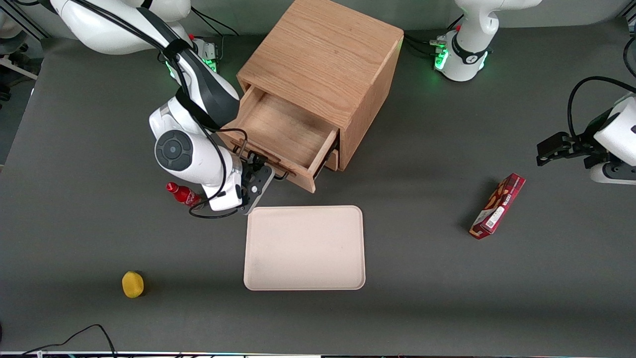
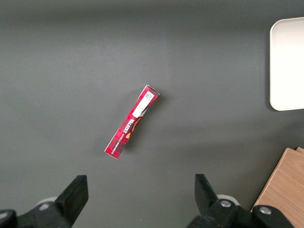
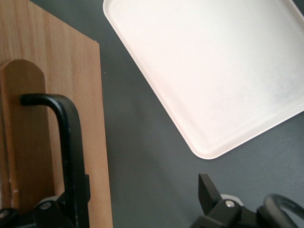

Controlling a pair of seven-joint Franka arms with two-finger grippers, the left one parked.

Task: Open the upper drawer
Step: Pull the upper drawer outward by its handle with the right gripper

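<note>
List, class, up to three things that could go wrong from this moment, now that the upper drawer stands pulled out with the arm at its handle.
1. The gripper sits at the black handle of the upper drawer; pulling further might drag the drawer out of the cabinet.
2. The tray lies just in front of the drawer; a low retreat could knock it.
3. The red bottle lies beside the wrist and could get bumped.

Front view high above table (image 1: 99,124), right wrist close over tray (image 3: 213,71), left wrist shares tray
</note>
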